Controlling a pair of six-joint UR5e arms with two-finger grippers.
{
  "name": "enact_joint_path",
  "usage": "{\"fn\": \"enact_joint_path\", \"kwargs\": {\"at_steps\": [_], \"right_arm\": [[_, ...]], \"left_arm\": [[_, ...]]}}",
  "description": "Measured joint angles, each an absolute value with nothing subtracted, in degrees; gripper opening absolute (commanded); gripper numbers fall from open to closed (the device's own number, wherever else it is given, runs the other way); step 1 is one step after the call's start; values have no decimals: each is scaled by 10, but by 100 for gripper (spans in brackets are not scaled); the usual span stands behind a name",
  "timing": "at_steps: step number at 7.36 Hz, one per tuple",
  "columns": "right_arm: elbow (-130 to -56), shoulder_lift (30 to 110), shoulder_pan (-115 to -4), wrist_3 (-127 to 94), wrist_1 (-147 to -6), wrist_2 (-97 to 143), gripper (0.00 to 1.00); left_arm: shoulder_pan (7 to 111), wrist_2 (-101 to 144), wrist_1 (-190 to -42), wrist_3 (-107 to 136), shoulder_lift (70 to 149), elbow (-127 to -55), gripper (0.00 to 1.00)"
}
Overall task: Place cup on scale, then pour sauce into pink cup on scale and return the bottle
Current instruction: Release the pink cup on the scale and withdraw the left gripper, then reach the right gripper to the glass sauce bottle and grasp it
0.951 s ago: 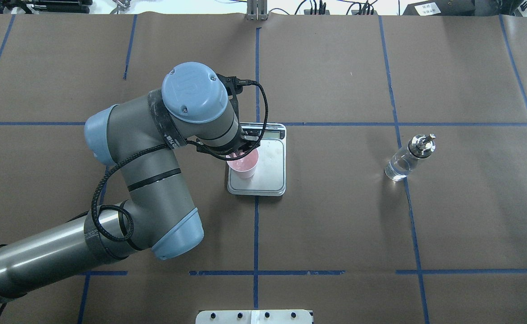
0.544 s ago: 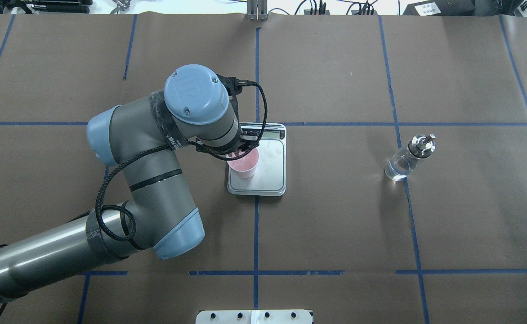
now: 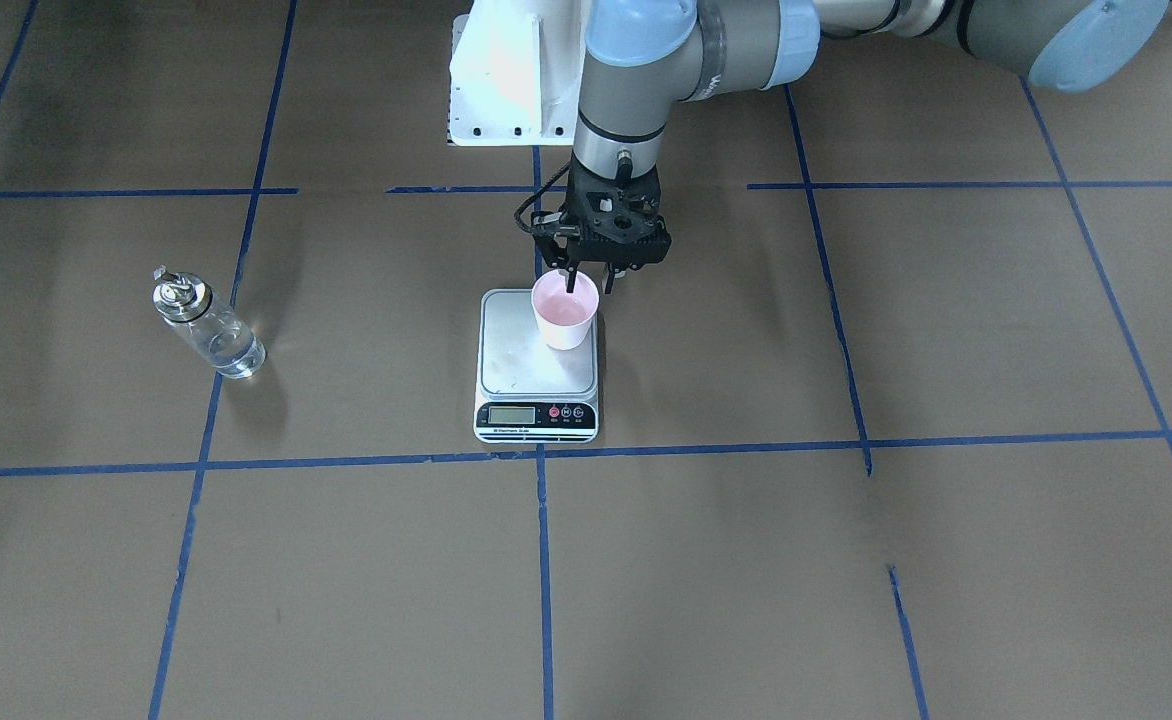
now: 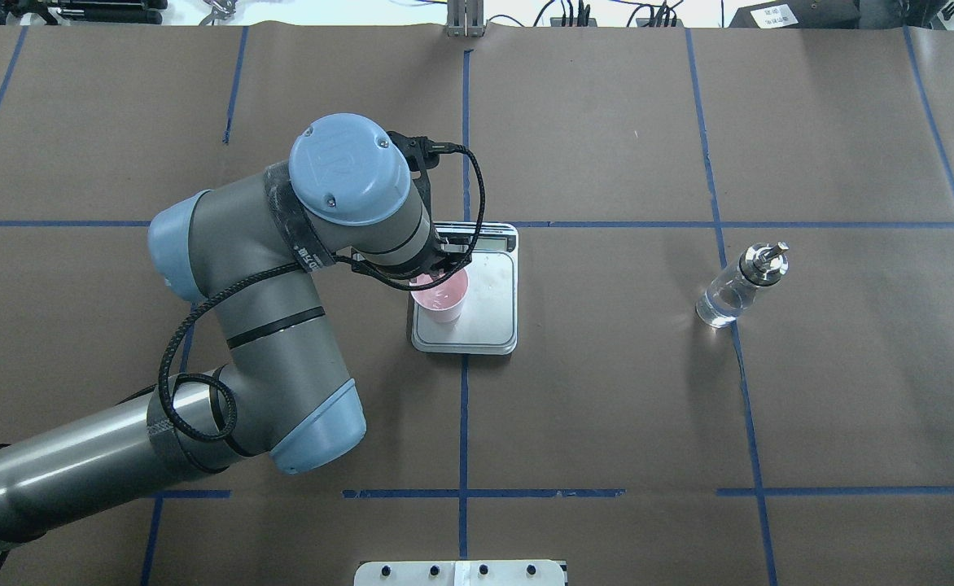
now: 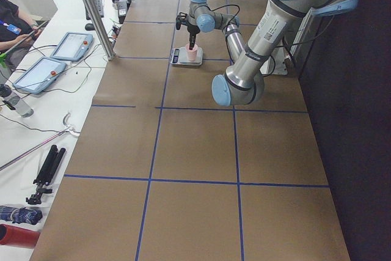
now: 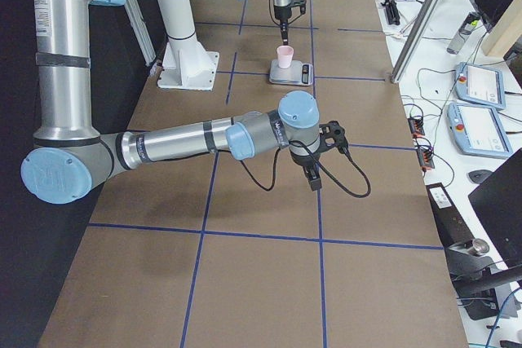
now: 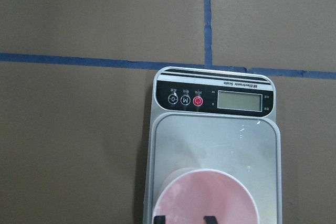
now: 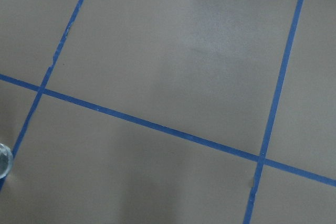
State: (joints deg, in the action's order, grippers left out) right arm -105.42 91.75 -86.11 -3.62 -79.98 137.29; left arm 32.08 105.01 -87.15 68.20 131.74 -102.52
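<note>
The pale pink cup point(image 3: 566, 315) stands upright on the scale point(image 3: 516, 350), on the platform's half toward the robot's left. It also shows in the overhead view point(image 4: 444, 303) and the left wrist view point(image 7: 205, 198). My left gripper point(image 3: 590, 285) hangs just above the cup's rim, open, with one finger over the inside and one outside the wall. The bottle point(image 3: 208, 325) with clear liquid and a silver spout stands alone far to the robot's right point(image 4: 729, 289). My right gripper point(image 6: 314, 181) hovers over bare table; I cannot tell if it is open.
Brown paper with blue tape lines covers the table. The white robot base point(image 3: 506, 80) stands at the robot's side. The scale's display and buttons point(image 7: 218, 99) face away from the robot. Bare table lies between the scale point(image 4: 493, 317) and the bottle.
My left arm has shifted slightly over the scale, first right, then back left. The cup and bottle have not moved.
</note>
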Motion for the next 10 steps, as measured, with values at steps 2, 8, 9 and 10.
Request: {"fn": "enact_joint_path", "kwargs": {"at_steps": [2,8,9,10], "right_arm": [[-1080,918,-857,-70,-799,1388,100],[-1274,948,-655,-489,-727,1314,100],[-1305,948,-587,-569,-726,1247,100],[-1332,952,-522,-637,-725,1180,100]], "left_arm": [[359,1052,-860,577,1231,-1121,100],[735,1174,-860,18,1024,-1090,100],[800,1213,-870,-25,1011,-1032,100],[835,1237,-886,-40,997,-995,100]]}}
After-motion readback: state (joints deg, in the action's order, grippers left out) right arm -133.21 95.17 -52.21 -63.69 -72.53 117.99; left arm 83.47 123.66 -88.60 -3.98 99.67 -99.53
